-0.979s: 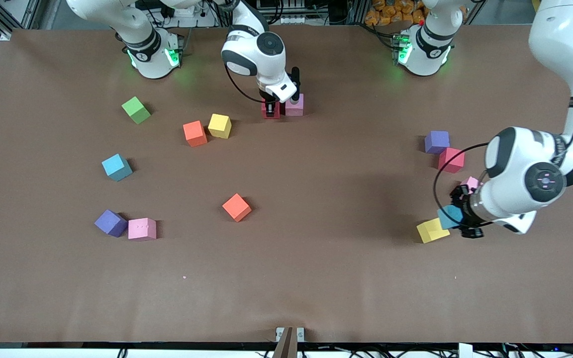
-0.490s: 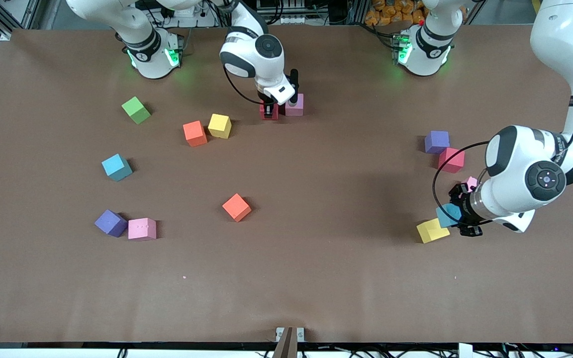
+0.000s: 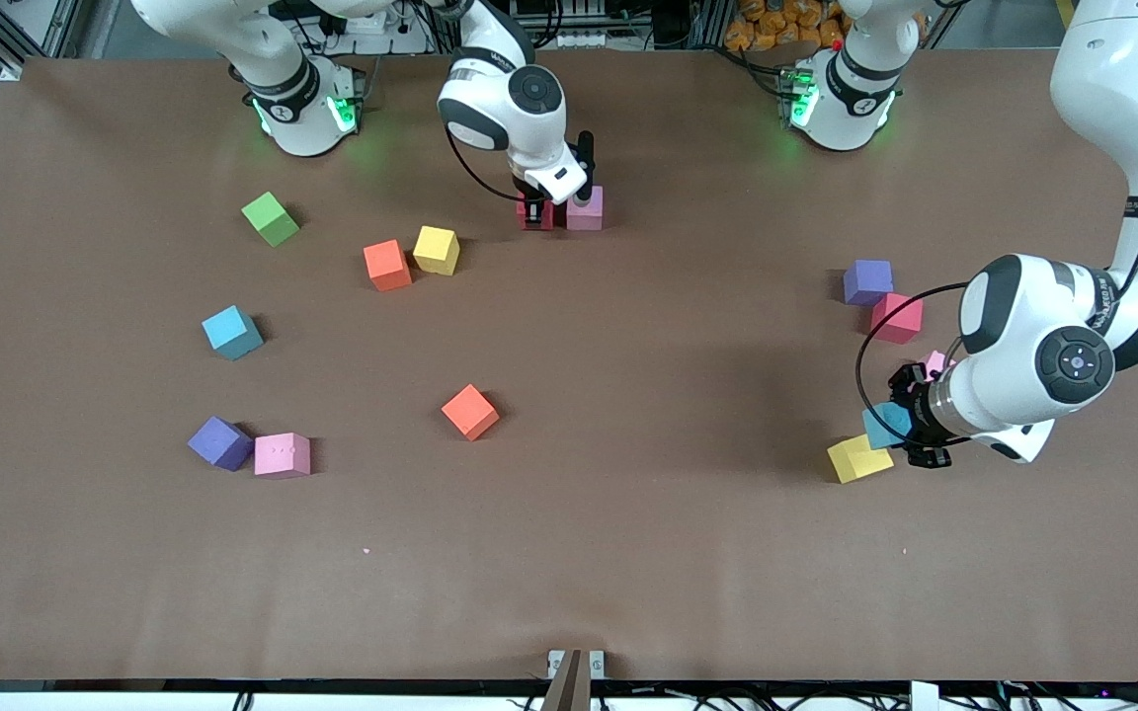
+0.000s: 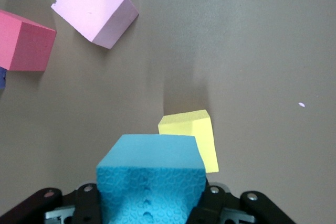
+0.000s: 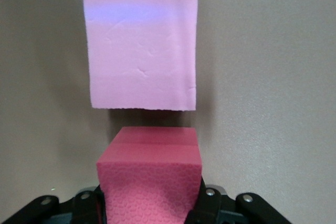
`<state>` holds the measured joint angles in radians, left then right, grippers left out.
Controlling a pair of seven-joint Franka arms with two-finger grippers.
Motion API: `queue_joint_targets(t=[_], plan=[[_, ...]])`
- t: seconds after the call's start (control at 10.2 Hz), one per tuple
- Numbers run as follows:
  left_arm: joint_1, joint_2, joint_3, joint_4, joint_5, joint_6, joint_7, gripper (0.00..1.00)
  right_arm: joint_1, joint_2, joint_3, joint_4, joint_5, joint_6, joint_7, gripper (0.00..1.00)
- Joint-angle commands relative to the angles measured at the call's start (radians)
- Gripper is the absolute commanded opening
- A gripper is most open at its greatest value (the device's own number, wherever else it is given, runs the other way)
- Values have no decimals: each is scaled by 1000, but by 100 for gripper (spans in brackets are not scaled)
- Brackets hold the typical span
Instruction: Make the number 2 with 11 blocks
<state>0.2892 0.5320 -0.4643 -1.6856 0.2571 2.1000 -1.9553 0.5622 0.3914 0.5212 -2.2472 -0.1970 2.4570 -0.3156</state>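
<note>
My right gripper (image 3: pixel 534 211) is shut on a red block (image 3: pixel 536 219) right beside a pink block (image 3: pixel 586 208), toward the right arm's end of it and near the robots' bases. In the right wrist view the red block (image 5: pixel 149 174) fills my gripper (image 5: pixel 149 205), a narrow gap from the pink block (image 5: pixel 140 51). My left gripper (image 3: pixel 898 428) is shut on a blue block (image 3: pixel 885 425) held well above a yellow block (image 3: pixel 855 460). The left wrist view shows the blue block (image 4: pixel 151 179) in my gripper (image 4: pixel 151 205), with the yellow block (image 4: pixel 193 135) partly under it. No number 2 shows.
By the left gripper lie a pink block (image 3: pixel 936 363), a red block (image 3: pixel 896 318) and a purple block (image 3: pixel 867 282). Toward the right arm's end lie orange (image 3: pixel 386 265), yellow (image 3: pixel 436 250), blue (image 3: pixel 231 332), purple (image 3: pixel 219 441), pink (image 3: pixel 282 455), orange (image 3: pixel 470 411) and a green cube (image 3: pixel 270 218).
My left gripper with the blue block has shifted slightly toward the yellow block. My right gripper with the red block has barely shifted beside the pink block.
</note>
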Motion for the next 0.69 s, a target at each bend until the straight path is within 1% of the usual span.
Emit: queue_joint_targets(t=[0.0,0.39,0.59], plan=[[-10,-1,0,-12,8,11,6,0,-24,0,25,0,21,3,-5,29],[-42,-10,-13,-88,7,11,-60,0,-21,23,25,20,21,3,-6,29],[-62,-3,-14,-89,5,18,-92,0,-18,32,25,37,21,3,-5,29]])
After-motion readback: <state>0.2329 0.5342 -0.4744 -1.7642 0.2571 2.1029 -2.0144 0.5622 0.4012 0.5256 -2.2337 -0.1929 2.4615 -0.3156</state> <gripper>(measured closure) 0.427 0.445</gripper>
